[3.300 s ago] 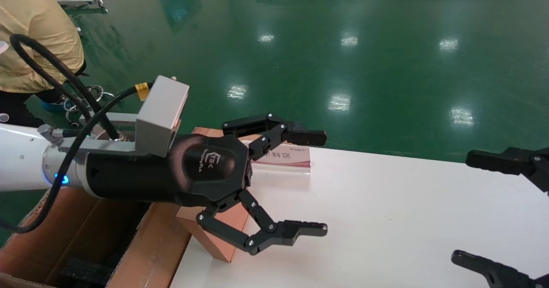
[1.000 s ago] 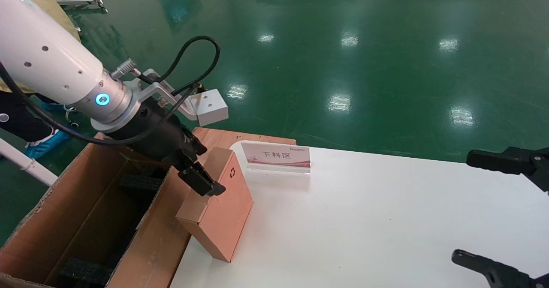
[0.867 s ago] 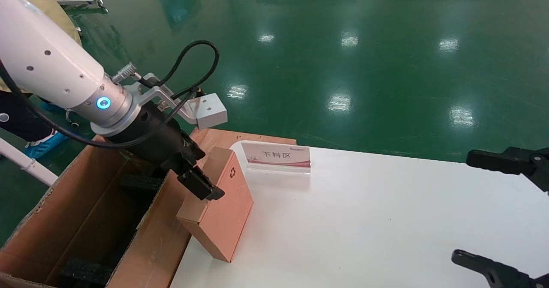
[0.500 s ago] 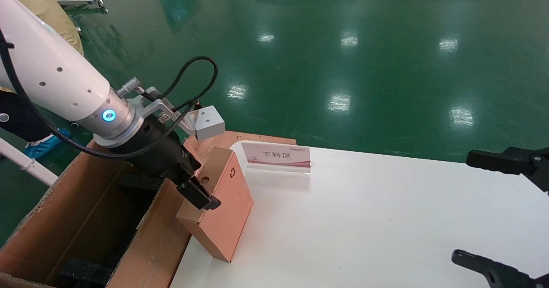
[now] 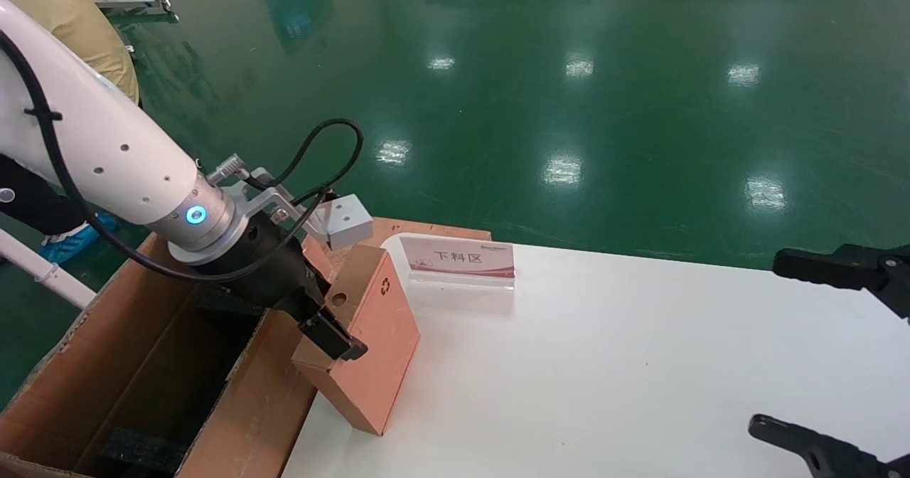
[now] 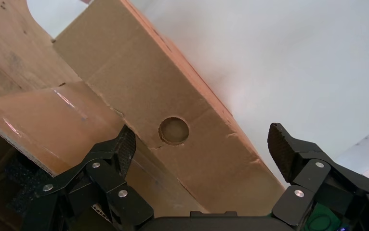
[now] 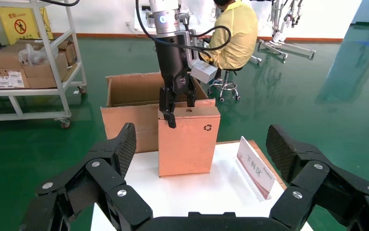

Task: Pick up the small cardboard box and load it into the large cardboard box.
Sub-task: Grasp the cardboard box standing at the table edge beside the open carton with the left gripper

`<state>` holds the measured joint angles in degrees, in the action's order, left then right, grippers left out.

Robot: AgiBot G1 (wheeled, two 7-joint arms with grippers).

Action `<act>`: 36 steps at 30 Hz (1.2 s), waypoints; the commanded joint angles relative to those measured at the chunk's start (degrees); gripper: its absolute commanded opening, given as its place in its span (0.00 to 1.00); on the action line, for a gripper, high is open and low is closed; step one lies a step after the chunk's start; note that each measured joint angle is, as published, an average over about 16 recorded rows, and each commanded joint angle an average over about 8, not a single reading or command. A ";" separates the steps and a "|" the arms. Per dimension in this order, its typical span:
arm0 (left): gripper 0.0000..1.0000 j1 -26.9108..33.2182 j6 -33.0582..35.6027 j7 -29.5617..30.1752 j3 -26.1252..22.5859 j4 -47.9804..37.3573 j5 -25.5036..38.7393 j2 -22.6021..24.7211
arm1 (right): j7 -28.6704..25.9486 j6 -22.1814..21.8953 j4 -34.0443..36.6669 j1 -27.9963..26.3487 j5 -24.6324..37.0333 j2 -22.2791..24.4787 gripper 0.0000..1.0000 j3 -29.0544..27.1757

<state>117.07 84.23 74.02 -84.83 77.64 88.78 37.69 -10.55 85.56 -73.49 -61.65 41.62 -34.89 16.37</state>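
Note:
The small cardboard box [image 5: 373, 350] stands on edge at the white table's left rim, its narrow top face with the round hole [image 6: 174, 130] turned up. My left gripper [image 5: 323, 321] points down over that face, open. One of its fingers [image 6: 121, 150] sits at the box's edge by the carton, while the other stays apart over the table side. Beside the table, the large cardboard box [image 5: 263, 392] lies open with black foam [image 5: 138, 449] inside. My right gripper [image 5: 803, 350] hangs open and empty at the table's right.
A clear sign holder with a red-and-white card [image 5: 458, 261] stands just behind the small box. Seen from the right wrist, a person in yellow [image 7: 233, 33] sits behind the carton and a shelf cart [image 7: 28, 57] stands to one side. Green floor surrounds the table [image 5: 604, 364].
My left gripper swung from level in front of the camera to pointing down over the small box. In the last second it sank lower. The right arm stayed still.

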 commanded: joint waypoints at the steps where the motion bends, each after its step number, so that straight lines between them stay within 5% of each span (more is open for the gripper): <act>1: 1.00 -0.38 -0.43 0.06 -0.18 -0.03 0.18 -0.09 | 0.00 0.00 0.00 0.00 -0.01 0.00 1.00 0.01; 14: 1.00 -0.91 -1.85 -0.79 -0.46 -0.05 0.72 -0.21 | 0.03 -0.03 0.01 0.00 -0.04 0.02 0.99 0.04; 21: 1.00 -1.07 -2.30 -0.96 -0.29 -0.07 0.43 -0.40 | 0.03 -0.04 0.02 0.00 -0.05 0.02 0.14 0.04; 23: 0.81 -1.05 -2.18 -0.87 -0.30 -0.06 0.48 -0.35 | 0.03 -0.04 0.02 0.00 -0.05 0.02 0.00 0.04; 29: 0.06 -0.97 -1.87 -0.67 -0.36 -0.04 0.63 -0.23 | 0.03 -0.04 0.02 0.00 -0.05 0.03 0.00 0.05; 30: 0.00 -0.96 -1.84 -0.65 -0.37 -0.04 0.65 -0.21 | 0.03 -0.04 0.02 0.00 -0.05 0.03 0.00 0.05; 36: 0.00 -0.90 -1.66 -0.52 -0.40 -0.03 0.72 -0.15 | 0.03 -0.04 0.02 0.00 -0.05 0.03 0.00 0.05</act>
<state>116.17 82.56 73.48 -85.23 77.61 89.50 37.54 -10.52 85.52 -73.48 -61.65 41.57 -34.86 16.42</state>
